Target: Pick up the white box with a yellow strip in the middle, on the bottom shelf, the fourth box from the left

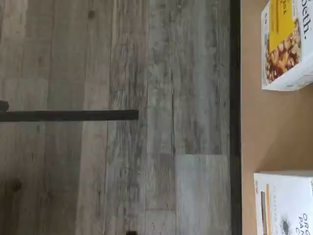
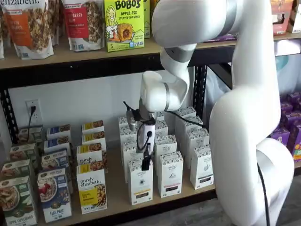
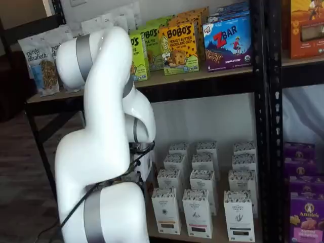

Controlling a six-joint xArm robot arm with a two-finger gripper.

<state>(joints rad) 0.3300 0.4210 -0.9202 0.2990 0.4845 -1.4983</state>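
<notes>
White cartons stand in rows on the bottom shelf, and the one you want, the white box, is at the front of its row, low in the middle of the frame in a shelf view. It is just right of the purely elizabeth box with the yellow band. A thin yellowish strip is low on its front, and its top is speckled.

You can see the gripper hanging under the white wrist, just above and in front of this box. The black fingers appear only as one dark narrow shape with a cable beside them, so I cannot tell if they are wide or narrow. They do not hold anything, as far as I can see.

The wrist view shows mostly grey wooden floor, the dark shelf edge, and only the corners of two boxes on the tan board.

I judge the task is at the approach: the arm is near the right box, but the box is not gripped and not lifted yet. What is left is to go down, close on it and pull it out.
</notes>
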